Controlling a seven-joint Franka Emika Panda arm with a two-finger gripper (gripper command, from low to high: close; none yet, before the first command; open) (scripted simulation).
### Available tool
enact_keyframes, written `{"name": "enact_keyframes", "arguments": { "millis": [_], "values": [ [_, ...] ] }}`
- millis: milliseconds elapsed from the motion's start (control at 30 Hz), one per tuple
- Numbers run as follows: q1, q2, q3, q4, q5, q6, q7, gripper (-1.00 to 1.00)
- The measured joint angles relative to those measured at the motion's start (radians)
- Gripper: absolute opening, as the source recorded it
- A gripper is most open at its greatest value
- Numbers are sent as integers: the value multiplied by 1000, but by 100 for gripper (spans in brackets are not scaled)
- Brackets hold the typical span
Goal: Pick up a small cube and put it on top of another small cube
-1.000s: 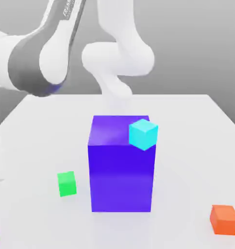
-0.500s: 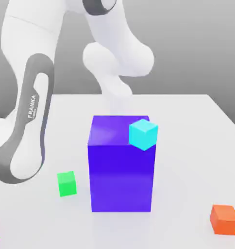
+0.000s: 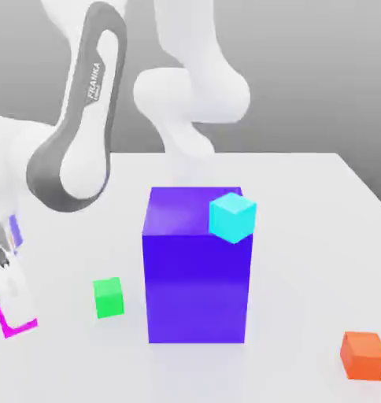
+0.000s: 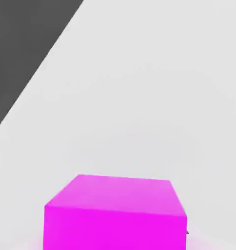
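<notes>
One word, "FRANKA", is legible on the arm link at upper left. Open table surface lies right of the blue-violet block. Lower left in the exterior view, the gripper covers the small magenta cube, a plain, uniformly coloured cube; finger state cannot be determined.
</notes>
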Motion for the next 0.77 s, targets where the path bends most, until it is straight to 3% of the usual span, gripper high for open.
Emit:
{"name": "enact_keyframes", "arguments": {
  "millis": [167,400,500,633,667,767],
  "values": [
    [11,-172,19,-185,-96,31,102,-100],
    [-85,-379,98,-428,-323,74,302,-100],
    [-92,-315,102,-446,-341,154,318,-100],
    [-73,-178,101,-443,-293,287,287,-100],
    [-74,-142,108,-441,-266,321,268,100],
    [-62,-142,108,-441,-266,321,268,100]
  ]
}}
